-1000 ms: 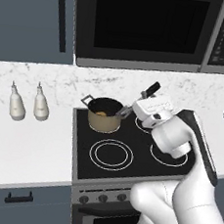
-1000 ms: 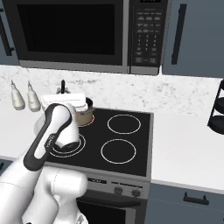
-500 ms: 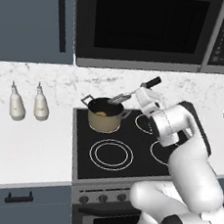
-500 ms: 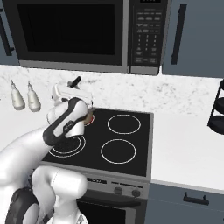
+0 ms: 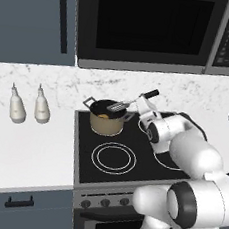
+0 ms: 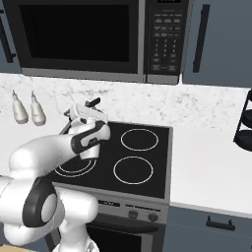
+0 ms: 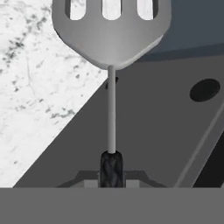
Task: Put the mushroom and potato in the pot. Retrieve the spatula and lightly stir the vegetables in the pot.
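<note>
The tan pot [image 5: 105, 123] stands on the stove's back left burner. A yellow-brown bit of the potato [image 5: 102, 116] shows inside it; the mushroom is hidden. My gripper [image 5: 141, 104] is shut on the spatula's black handle [image 5: 151, 94], just right of the pot. The slotted silver head [image 5: 118, 107] reaches out over the pot's right rim. In the hand view the spatula [image 7: 111, 35] points straight away from me, its thin shaft running down to the black grip [image 7: 111, 168]. From the right base view my arm covers the pot, and the handle end [image 6: 92, 102] sticks up behind the hand.
Two white bottles [image 5: 18, 106] [image 5: 42, 106] stand on the counter left of the stove [image 5: 126, 160]. A microwave [image 5: 152, 25] hangs low above the cooktop. A dark wire rack [image 6: 244, 125] is on the counter at far right.
The hand has tipped over leftward, bringing the spatula from a steeper slant beside the pot to lying flatter with its head farther over the pot's rim. The grip stayed shut.
</note>
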Controlling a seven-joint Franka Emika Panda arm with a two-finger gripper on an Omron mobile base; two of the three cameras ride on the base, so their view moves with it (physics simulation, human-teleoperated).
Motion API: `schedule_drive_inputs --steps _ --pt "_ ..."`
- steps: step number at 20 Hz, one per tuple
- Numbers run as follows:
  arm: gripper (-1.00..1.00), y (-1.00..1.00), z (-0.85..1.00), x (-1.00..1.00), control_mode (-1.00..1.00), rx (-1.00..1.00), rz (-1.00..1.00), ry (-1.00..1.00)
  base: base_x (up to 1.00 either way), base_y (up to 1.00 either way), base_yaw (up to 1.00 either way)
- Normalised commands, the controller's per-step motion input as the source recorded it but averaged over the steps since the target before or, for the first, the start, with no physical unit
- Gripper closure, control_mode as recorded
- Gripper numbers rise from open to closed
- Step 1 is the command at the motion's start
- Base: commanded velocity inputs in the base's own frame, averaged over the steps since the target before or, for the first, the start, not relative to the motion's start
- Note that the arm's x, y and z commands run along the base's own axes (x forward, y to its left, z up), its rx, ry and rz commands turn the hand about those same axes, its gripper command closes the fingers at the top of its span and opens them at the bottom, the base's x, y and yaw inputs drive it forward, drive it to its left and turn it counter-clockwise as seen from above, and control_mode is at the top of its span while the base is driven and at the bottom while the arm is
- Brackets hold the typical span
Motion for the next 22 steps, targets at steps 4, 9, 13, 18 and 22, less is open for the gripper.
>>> schedule_drive_inputs --steps 4,9,13,18,22 --pt "1.00 0.00 0.00 0.40 -1.00 0.11 0.02 0.00 0.00 0.00 0.00" --pt "1.00 0.00 0.00 0.44 -1.00 0.02 0.00 0.06 0.00 0.00 0.00" --pt "1.00 0.00 0.00 0.58 -1.00 -0.03 0.00 0.17 0.00 0.00 0.00" --pt "1.00 0.00 0.00 0.48 -1.00 -0.06 0.00 0.17 0.00 0.00 0.00" --pt "1.00 0.00 0.00 0.28 -1.00 -0.12 0.00 0.19 0.00 0.00 0.00"
